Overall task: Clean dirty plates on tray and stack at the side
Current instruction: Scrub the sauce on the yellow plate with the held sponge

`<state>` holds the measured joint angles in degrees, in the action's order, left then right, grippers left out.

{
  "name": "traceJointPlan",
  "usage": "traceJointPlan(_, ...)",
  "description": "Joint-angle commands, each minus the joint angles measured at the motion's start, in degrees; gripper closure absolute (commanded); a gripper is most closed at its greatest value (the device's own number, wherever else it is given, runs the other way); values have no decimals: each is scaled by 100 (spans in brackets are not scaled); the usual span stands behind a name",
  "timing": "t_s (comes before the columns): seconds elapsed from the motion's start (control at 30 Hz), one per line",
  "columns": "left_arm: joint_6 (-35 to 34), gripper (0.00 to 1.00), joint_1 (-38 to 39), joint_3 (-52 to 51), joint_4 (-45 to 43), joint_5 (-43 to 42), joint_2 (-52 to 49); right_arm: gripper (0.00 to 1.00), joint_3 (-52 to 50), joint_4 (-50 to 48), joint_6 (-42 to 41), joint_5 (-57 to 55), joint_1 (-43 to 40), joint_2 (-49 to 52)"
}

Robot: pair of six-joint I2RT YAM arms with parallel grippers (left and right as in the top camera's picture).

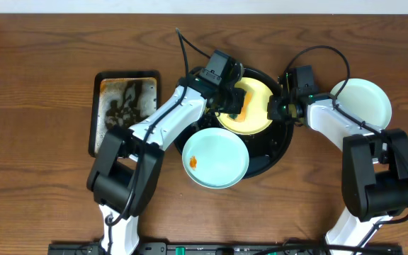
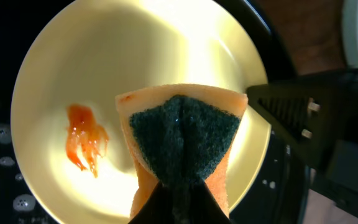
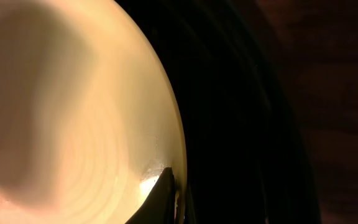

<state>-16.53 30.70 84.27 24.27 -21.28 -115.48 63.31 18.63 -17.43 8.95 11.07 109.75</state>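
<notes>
The round black tray [image 1: 278, 145] holds a pale yellow plate [image 1: 255, 99] bearing an orange smear [image 2: 86, 140]. My left gripper [image 1: 234, 105] hangs over that plate, shut on an orange sponge [image 2: 182, 134] whose dark green scouring side faces the camera. The sponge sits to the right of the smear. My right gripper [image 1: 275, 110] is shut on the yellow plate's right rim [image 3: 166, 155], one finger lying on the plate's inner side. A pale blue-green plate [image 1: 216, 157] with a small orange smear overlaps the tray's front left edge. Another blue-green plate [image 1: 363, 103] lies on the table to the right.
A rectangular black tray [image 1: 125, 110] with a wet, stained bottom lies at the left of the wooden table. In the left wrist view the right gripper's dark body [image 2: 303, 118] stands close to the sponge at the plate's edge.
</notes>
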Motion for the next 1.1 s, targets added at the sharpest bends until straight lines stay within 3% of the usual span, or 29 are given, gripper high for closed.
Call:
traceJointPlan(0.0,-7,92,59,61,-70,332,-361,96,11,55,-17,-55,-26,94)
traceJointPlan(0.33,-31,92,61,61,-164,1137,-1204,99,11,133,-17,-55,-11,94)
traceJointPlan(1.07,612,92,57,247,726,4249,-1233,99,11,490,-35,-365,-15,94)
